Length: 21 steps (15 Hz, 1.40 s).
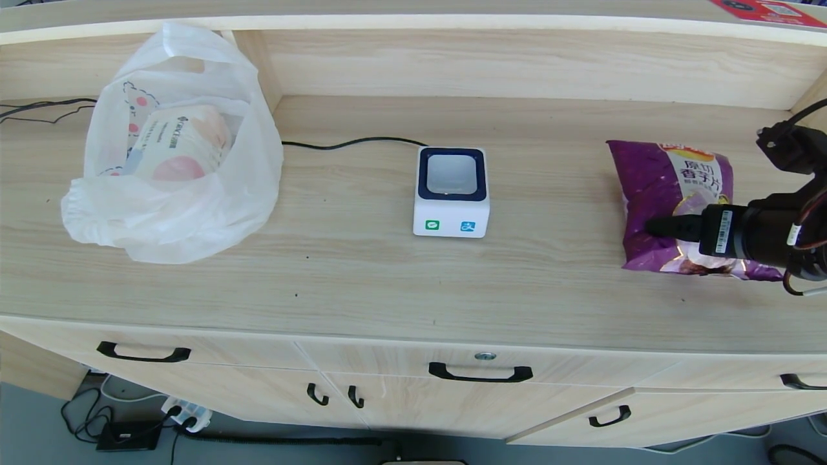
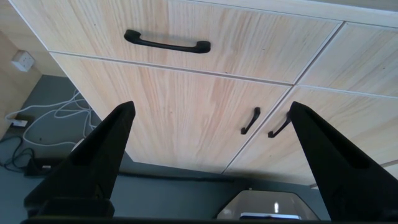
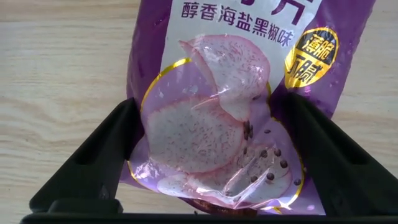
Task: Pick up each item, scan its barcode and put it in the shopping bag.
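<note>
Pale wood tabletop (image 1: 362, 278) with drawers under it and a shelf back behind.

Right jaws: apart, set low over the near end of the purple chip bag (image 3: 211, 124). The bag's width lies between the two black fingers (image 3: 93, 168). Its edges sit at their inner faces, but I cannot tell if they touch. Not clamped.

Left jaws: apart and empty, down in front of the cabinet, with a black drawer handle (image 2: 166, 42) ahead of them.

Step in hand, as I read it: pickup of the chip bag, with the grasp lined up but not closed. Next would be to close on the bag's end, lift, carry it to the scanner (image 1: 451, 191) and turn the barcode toward the window.

Chip bag: flat on the tabletop, printed face up, so the barcode is probably underneath. Glossy film, puffed with air, flat crimped seam at the end nearest the jaws. Likely slippery and soft under a squeeze.

Outward from the right jaws: the scanner is well apart, toward the robot's left, window up. The white shopping bag (image 1: 174, 213) is farther off the same way, mouth open, with one pale pack (image 1: 181, 145) already inside.
</note>
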Motion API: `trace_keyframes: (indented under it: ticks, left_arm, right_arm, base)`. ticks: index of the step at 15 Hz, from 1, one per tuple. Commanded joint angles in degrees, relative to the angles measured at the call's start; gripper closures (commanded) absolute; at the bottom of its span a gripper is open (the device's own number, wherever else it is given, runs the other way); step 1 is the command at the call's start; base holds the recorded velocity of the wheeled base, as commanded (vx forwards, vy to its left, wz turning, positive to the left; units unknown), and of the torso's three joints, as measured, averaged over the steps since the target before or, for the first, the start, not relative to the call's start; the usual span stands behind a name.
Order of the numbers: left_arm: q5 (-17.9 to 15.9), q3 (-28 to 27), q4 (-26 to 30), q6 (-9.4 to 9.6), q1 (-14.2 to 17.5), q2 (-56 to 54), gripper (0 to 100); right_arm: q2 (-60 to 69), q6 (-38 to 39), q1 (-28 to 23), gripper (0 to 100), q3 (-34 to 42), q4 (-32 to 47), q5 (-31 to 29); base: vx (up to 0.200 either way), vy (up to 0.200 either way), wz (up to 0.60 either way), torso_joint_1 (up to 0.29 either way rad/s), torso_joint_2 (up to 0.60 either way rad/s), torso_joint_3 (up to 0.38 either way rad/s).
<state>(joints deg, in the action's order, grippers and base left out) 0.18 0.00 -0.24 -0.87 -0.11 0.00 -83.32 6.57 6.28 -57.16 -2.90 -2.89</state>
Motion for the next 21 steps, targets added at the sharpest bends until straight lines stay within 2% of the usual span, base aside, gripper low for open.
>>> trace_keyframes:
  ticks: [1,6,8,14,21]
  left_arm:
    - [-0.01,0.0,0.07,-0.01,0.02,0.0,0]
    - [-0.01,0.0,0.07,-0.01,0.02,0.0,0]
    - [-0.01,0.0,0.07,-0.01,0.02,0.0,0]
    - [-0.01,0.0,0.07,-0.01,0.02,0.0,0]
    - [-0.01,0.0,0.07,-0.01,0.02,0.0,0]
  right_arm:
    - [0.0,-0.07,-0.04,100,0.12,0.09,-0.01]
    - [-0.79,-2.09,-0.04,100,-0.32,-0.26,0.08]
    - [-0.88,-2.09,-0.04,100,-3.92,0.18,0.78]
    - [-0.96,-2.09,0.05,100,-4.01,0.0,0.78]
    - [3.78,0.72,0.05,100,-7.26,0.0,1.4]
  base:
    - [0.0,0.0,0.0,0.0,0.0,0.0]
    - [0.0,0.0,0.0,0.0,0.0,0.0]
    - [0.0,0.0,0.0,0.0,0.0,0.0]
    - [0.0,0.0,0.0,0.0,0.0,0.0]
    - [0.0,0.0,0.0,0.0,0.0,0.0]
